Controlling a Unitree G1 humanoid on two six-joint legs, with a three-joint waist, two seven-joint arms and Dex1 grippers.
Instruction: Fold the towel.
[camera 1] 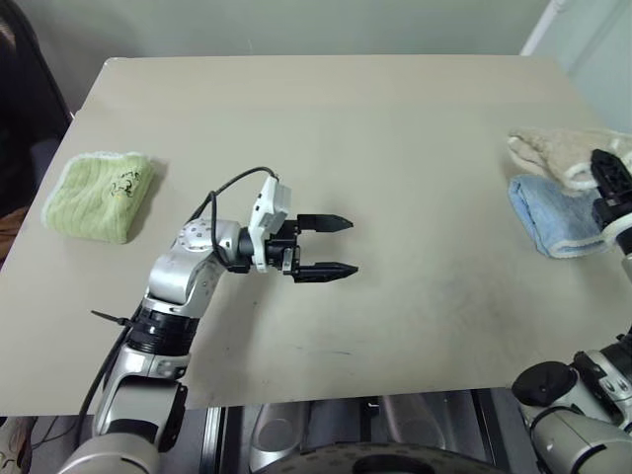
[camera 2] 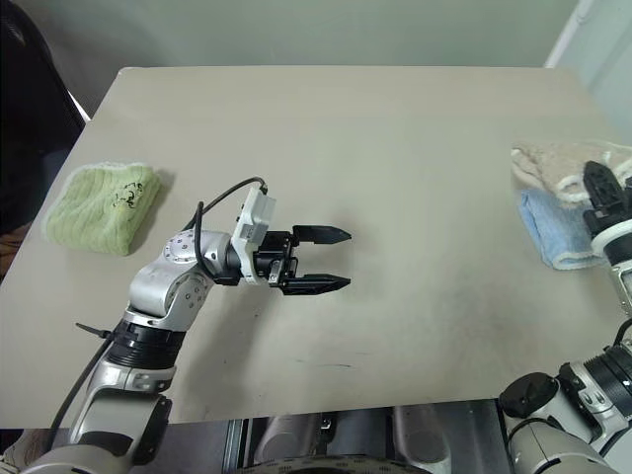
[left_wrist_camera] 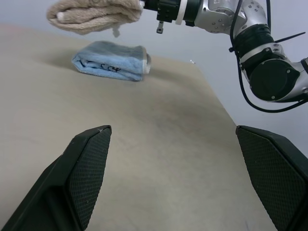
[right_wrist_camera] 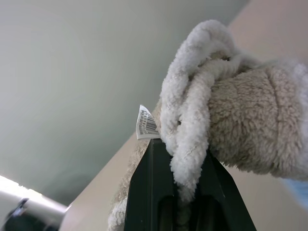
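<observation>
The towel [left_wrist_camera: 94,15] looks folded already, pinched tight in the right fingers [right_wrist_camera: 185,192] above the blue towel [left_wrist_camera: 111,60], while the left fingers [camera 1: 324,246] gape empty.

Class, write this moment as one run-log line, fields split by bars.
towel: folded, held off table | right gripper: shut on towel, above blue towel | left gripper: open, over mid-table | green towel: table's left
</observation>
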